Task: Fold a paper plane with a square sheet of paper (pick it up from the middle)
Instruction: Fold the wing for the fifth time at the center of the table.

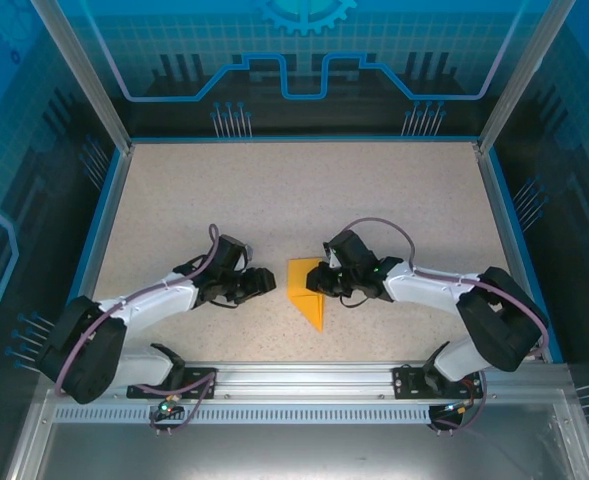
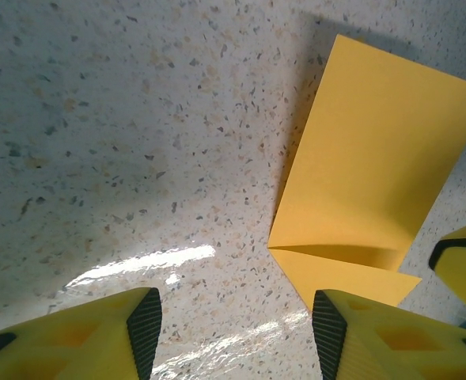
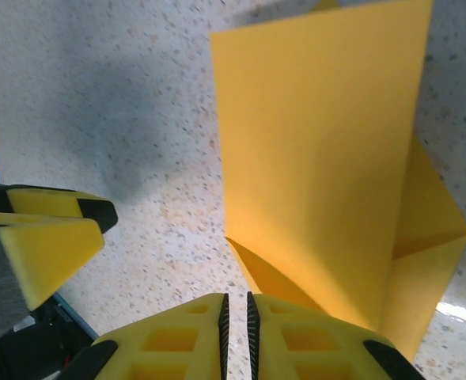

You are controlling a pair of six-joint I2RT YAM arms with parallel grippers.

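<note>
The orange-yellow sheet of paper [image 1: 305,287] lies folded on the table between the two arms, its pointed end toward the near edge. My left gripper [image 1: 261,282] is just left of it, open. In the left wrist view only speckled table shows between the left gripper [image 2: 236,321] fingers, and the paper [image 2: 367,158] reaches down to the right finger. My right gripper [image 1: 324,279] sits at the paper's right edge. In the right wrist view the right gripper [image 3: 235,317] jaws are shut to a thin slit with nothing in it. The paper [image 3: 320,158] rises as a tilted panel beside the right finger.
The speckled table [image 1: 274,190] has a blue raised rim [image 1: 304,139] and clear walls around it. The left gripper's fingers [image 3: 51,229] show at the left of the right wrist view, close to the paper. A metal rail [image 1: 294,378] runs along the near edge.
</note>
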